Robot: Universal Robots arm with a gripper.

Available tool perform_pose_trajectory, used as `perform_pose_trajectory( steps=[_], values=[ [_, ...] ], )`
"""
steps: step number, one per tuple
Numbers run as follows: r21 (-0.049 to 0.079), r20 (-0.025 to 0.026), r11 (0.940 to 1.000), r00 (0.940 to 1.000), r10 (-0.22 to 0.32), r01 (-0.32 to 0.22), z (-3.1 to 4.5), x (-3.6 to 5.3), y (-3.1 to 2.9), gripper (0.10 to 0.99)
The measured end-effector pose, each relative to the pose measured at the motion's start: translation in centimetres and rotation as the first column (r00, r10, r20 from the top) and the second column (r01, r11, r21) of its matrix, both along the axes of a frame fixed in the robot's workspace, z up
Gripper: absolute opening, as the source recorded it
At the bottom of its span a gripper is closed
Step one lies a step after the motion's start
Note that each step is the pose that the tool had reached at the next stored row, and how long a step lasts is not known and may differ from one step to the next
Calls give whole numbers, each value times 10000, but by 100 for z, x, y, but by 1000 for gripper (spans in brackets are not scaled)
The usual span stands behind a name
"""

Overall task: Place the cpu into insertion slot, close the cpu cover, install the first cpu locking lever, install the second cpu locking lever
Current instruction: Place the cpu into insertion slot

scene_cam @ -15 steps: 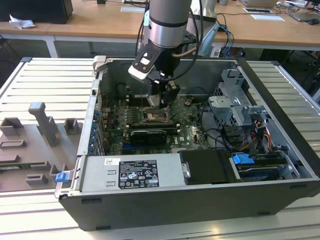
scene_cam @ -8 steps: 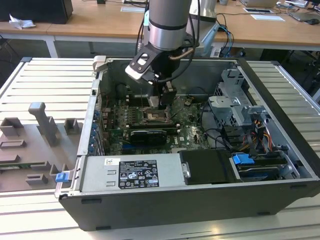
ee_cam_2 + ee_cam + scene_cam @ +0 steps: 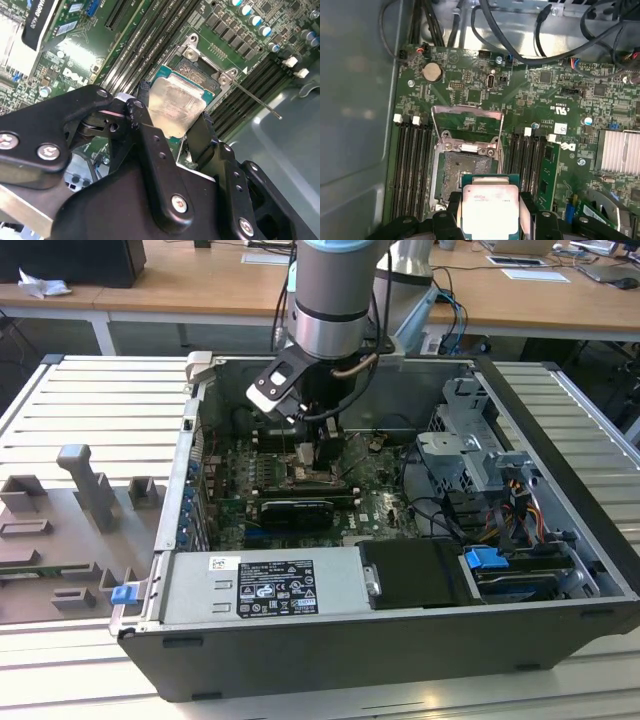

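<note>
My gripper (image 3: 172, 125) is shut on the cpu (image 3: 175, 106), a flat silver square on a green carrier, with one black finger (image 3: 142, 117) on each side. The chip hangs just above the insertion slot (image 3: 465, 170), partly over its near edge and tilted a little in the second wrist view. The slot is a dark square socket with a metal rim (image 3: 200, 67). The cpu cover (image 3: 467, 111) stands swung open beyond the socket, its window showing green board. A thin locking lever (image 3: 255, 97) sticks out free beside the socket. In the exterior view the gripper (image 3: 318, 452) hangs low over the motherboard (image 3: 385, 495).
Long black memory slots (image 3: 412, 165) flank the socket on both sides. A coin battery (image 3: 432, 72) and black cables (image 3: 520, 45) lie beyond it, and a finned heat sink (image 3: 620, 150) sits off to one side. The labelled grey box (image 3: 265, 585) and drive cage (image 3: 470, 445) bound the case.
</note>
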State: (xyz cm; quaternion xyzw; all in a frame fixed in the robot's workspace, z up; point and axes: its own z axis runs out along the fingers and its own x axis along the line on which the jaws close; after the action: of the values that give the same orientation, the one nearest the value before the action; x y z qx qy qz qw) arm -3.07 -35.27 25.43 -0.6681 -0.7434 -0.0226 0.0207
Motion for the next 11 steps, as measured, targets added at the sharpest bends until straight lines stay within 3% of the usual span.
perform_pose_trajectory(
  steps=[11],
  values=[
    [-1,-1,10000,10000,-49,49,-69,0,2,541]
  ],
)
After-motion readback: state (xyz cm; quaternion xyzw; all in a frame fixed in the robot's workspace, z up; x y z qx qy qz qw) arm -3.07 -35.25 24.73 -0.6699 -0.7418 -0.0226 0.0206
